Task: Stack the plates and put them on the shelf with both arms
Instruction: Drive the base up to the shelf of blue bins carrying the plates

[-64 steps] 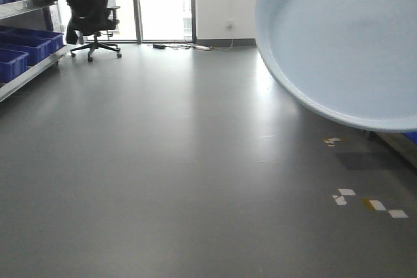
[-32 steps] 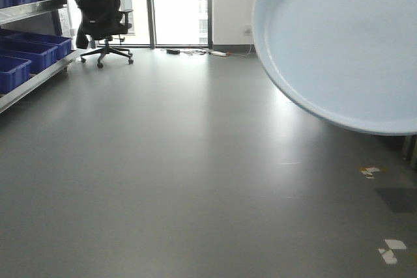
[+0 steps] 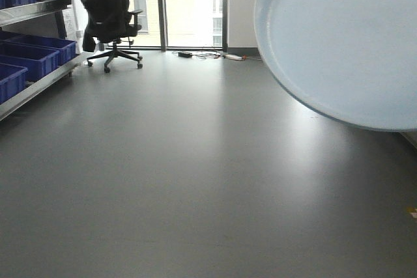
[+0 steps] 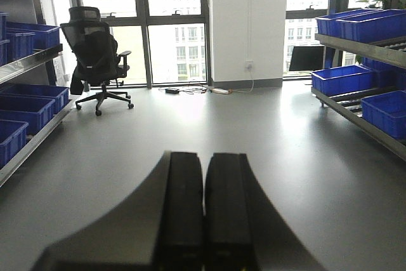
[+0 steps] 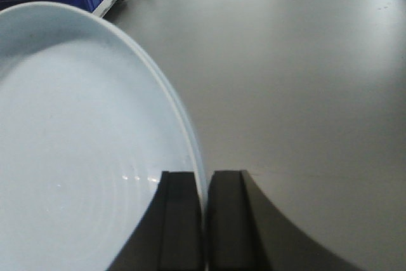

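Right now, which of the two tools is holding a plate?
The right tool: it is shut on the rim of the pale bluish-white plate. The left tool is shut too, but grips nothing.

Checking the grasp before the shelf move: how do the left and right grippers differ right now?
The right gripper is shut on the rim of a pale plate; the left gripper is shut on nothing. The right gripper tilts down toward the floor; the left gripper points level across it. Both have black fingers.
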Robot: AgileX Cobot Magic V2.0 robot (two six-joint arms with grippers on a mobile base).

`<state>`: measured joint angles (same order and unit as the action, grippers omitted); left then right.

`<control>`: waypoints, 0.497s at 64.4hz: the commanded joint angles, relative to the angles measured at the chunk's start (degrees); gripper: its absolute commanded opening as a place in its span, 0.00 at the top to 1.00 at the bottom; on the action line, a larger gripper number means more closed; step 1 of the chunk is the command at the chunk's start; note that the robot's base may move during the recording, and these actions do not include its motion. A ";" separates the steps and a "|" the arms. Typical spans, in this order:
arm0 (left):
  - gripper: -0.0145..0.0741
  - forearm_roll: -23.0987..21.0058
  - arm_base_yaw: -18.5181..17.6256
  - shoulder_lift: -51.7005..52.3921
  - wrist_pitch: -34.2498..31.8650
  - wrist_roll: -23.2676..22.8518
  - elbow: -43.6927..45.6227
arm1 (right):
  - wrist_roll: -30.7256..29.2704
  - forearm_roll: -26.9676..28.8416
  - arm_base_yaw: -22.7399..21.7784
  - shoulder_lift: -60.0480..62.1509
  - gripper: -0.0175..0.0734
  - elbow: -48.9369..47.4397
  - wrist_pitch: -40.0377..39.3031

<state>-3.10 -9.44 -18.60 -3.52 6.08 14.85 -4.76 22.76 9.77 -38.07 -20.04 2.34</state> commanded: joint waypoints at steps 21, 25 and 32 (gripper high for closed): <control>0.74 -0.11 0.09 -0.61 -5.11 -0.34 2.04 | -0.17 -0.12 -0.43 0.04 0.77 -1.71 -5.20; 0.74 -0.11 0.09 -0.61 -5.11 -0.34 2.04 | -0.17 -0.12 -0.43 0.04 0.77 -1.71 -5.20; 0.74 -0.11 -0.03 -0.61 -5.11 -0.34 2.04 | -0.17 -0.12 -0.43 -0.04 0.77 -1.71 -5.19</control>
<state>-3.10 -9.44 -18.60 -3.52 6.08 14.85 -4.76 22.76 9.77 -38.07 -20.04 2.34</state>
